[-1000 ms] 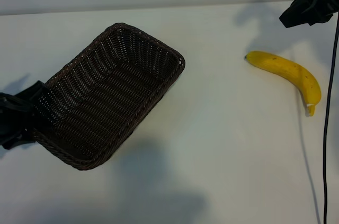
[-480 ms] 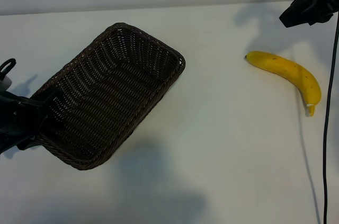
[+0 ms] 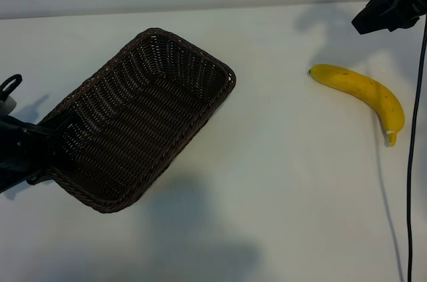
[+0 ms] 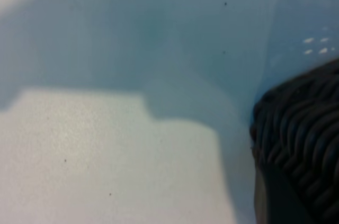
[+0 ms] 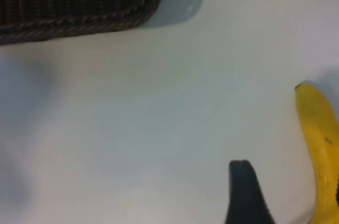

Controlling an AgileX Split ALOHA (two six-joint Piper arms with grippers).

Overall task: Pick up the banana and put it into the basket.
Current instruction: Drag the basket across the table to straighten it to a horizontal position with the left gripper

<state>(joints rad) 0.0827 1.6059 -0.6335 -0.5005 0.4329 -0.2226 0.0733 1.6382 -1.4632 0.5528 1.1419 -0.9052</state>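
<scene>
The left gripper (image 3: 50,152) is at the left end of the basket (image 3: 143,119), with its fingers over the braided rim there; they seem to close on the rim, but I cannot tell if the grip is firm. The basket lies diagonally on the white table (image 3: 280,202). The right gripper (image 3: 383,12) hangs at the far right corner, above the table, and its fingers are spread with nothing between them. The banana (image 3: 365,94) lies flat on the table just below this gripper in the exterior view, well apart from the basket, and nothing touches it. A black cable (image 3: 415,162) runs along the right edge.
</scene>
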